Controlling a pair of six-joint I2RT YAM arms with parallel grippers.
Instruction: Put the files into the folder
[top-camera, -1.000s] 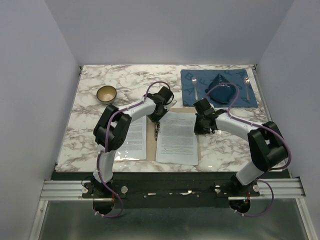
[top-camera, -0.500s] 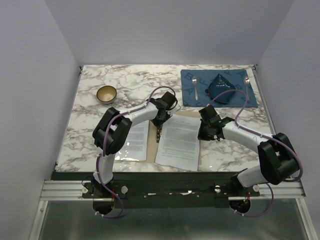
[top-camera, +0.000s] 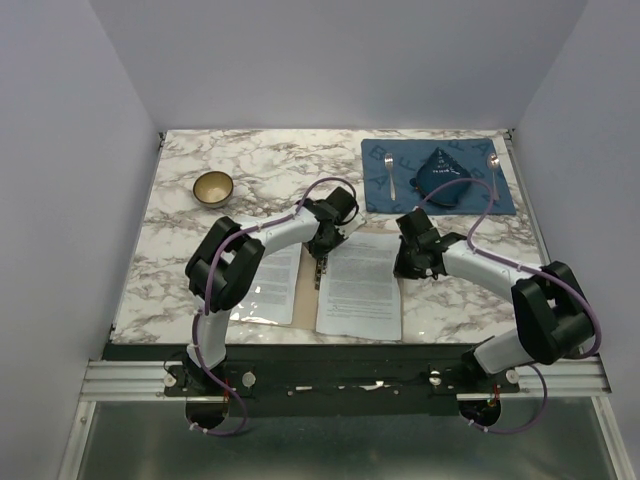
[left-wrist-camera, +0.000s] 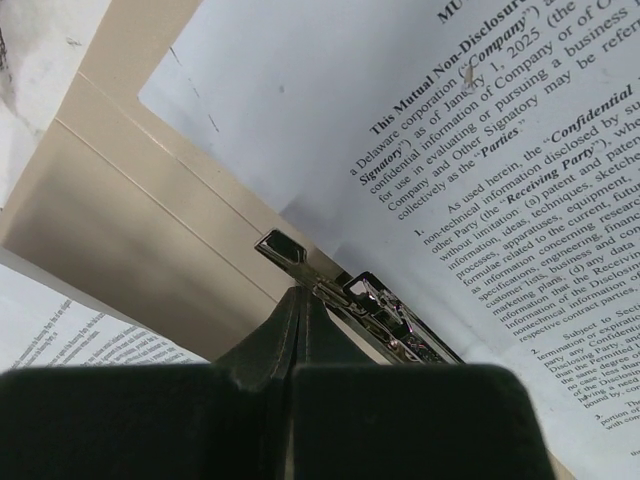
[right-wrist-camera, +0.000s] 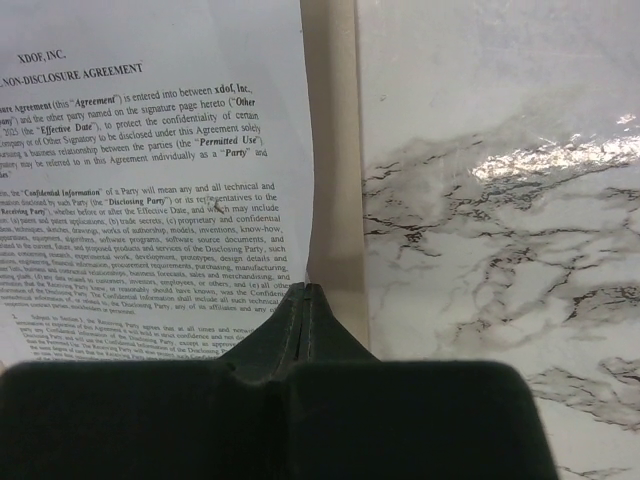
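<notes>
Files (top-camera: 360, 285): two printed sheets on open folder (left-wrist-camera: 130, 200), middle of table (top-camera: 250, 170) toward near edge; headings "XDOF, INC.", "NON-DISCLOSURE AGREEMENT". Left gripper (left-wrist-camera: 298, 296) fully closed, empty, tips at spine clip (left-wrist-camera: 385, 315). Right gripper (right-wrist-camera: 308, 292) fully closed, tips at right sheet's outer edge.

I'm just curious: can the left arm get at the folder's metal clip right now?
Probably yes. The shut left gripper has its tip right at the clip, and nothing lies between them; the sheet sits to one side.
</notes>
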